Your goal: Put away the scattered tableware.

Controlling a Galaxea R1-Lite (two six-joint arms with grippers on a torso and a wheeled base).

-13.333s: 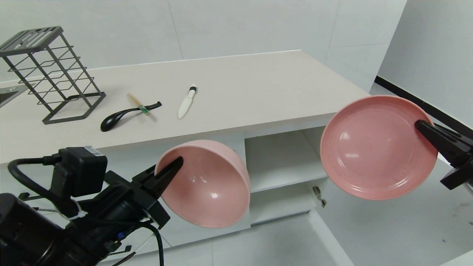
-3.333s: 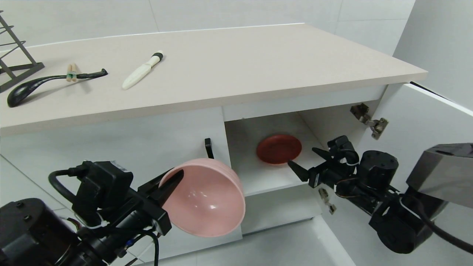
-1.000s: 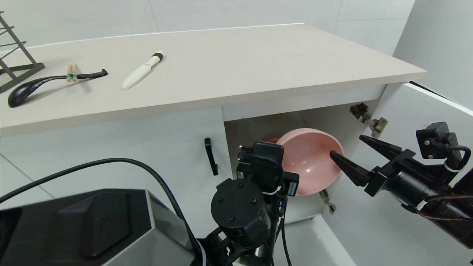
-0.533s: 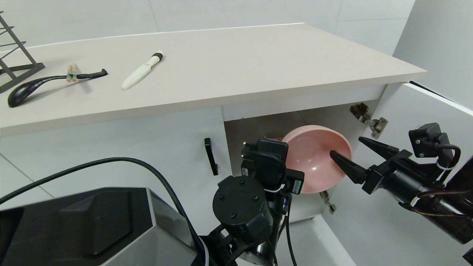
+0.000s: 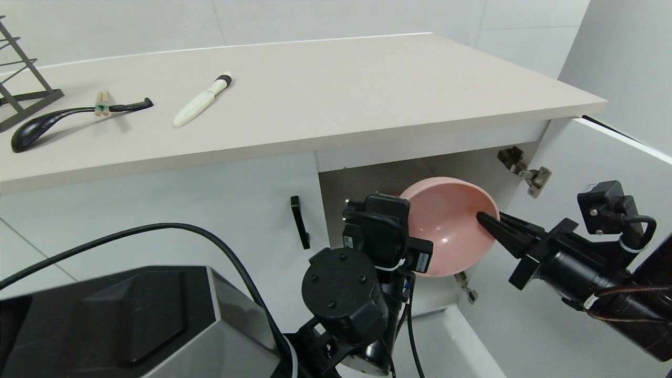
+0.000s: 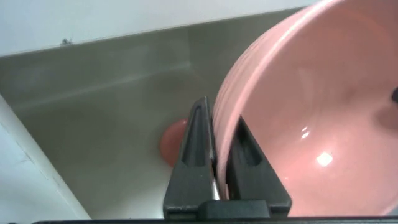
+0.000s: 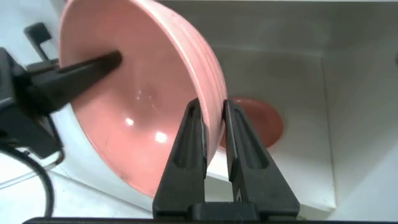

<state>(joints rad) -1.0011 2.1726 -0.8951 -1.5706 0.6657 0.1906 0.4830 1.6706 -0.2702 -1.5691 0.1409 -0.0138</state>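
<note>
Beige countertop (image 5: 367,89) runs over a white cabinet (image 5: 367,181) whose right-hand compartment stands open, its door (image 5: 593,157) swung out to the right. A dark wire rack (image 5: 21,94) sits at the countertop's left edge. The pink bowl (image 5: 446,226) hangs tilted on its side in the mouth of the open compartment, above the shelf and not yet set down. Both arms are at it: the left gripper (image 6: 219,118) is opening around one side of the rim and the right gripper (image 7: 211,109) is pinched over the opposite side, one finger inside the bowl and one outside. A reddish plate (image 7: 261,121) already lies flat on the shelf, toward the back and behind the bowl, so that piece looks put away. Near the left edge of the countertop a black spoon (image 5: 52,121) lies untouched, with a pair of chopsticks (image 5: 102,102) resting across its handle. A white knife (image 5: 202,105) with a black band lies just to their right, apart from them. By my reading the task is under halfway: one piece is stored, the bowl is at the cabinet but needs lowering and letting go, and three utensils remain, probably bound for the rack.
</note>
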